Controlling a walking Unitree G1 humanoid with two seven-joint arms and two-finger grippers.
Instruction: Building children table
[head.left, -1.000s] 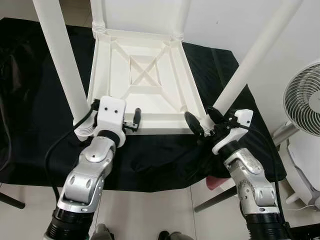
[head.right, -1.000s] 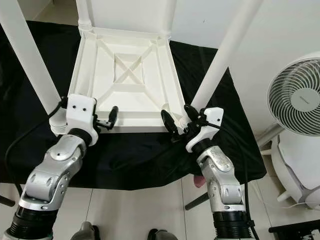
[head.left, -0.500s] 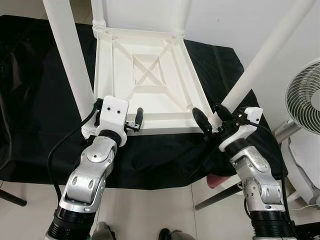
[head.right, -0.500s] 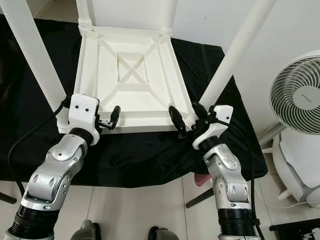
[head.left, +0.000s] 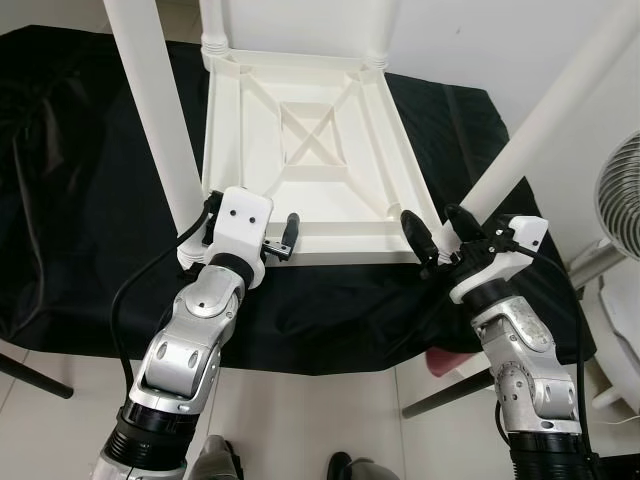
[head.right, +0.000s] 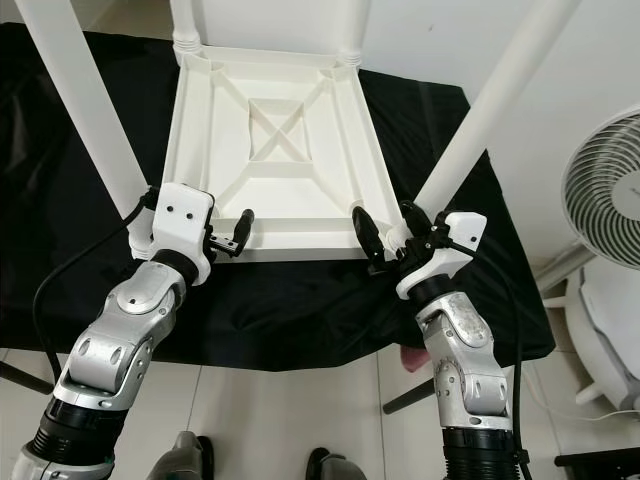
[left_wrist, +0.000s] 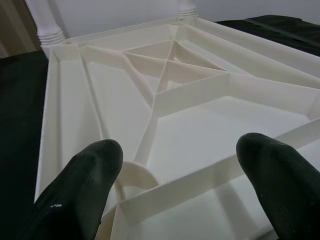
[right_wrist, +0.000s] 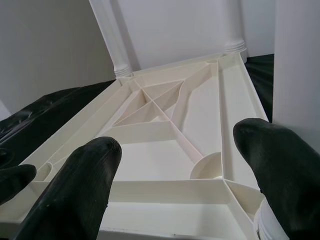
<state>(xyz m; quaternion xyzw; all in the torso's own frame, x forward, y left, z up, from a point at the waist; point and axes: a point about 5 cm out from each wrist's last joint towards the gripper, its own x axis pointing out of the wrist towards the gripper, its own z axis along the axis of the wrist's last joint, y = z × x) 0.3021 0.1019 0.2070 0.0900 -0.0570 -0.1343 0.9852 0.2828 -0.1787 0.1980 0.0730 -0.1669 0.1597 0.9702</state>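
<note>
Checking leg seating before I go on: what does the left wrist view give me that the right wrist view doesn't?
Left wrist: the left gripper with fingers spread over the near rail, beside a round socket.
Right wrist: the right gripper open, a white leg right by one finger, and a grey wall.
Both: the upturned tabletop with its X-shaped ribs, far legs, and black cloth.

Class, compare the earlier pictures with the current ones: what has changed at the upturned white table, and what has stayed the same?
Little has changed beyond the camera's shift. The right pincer stays open at the base of the near right leg, perhaps closer in. The left pincer stays open at the near edge of the white table, beside the near left leg. All four legs remain in place.
</note>
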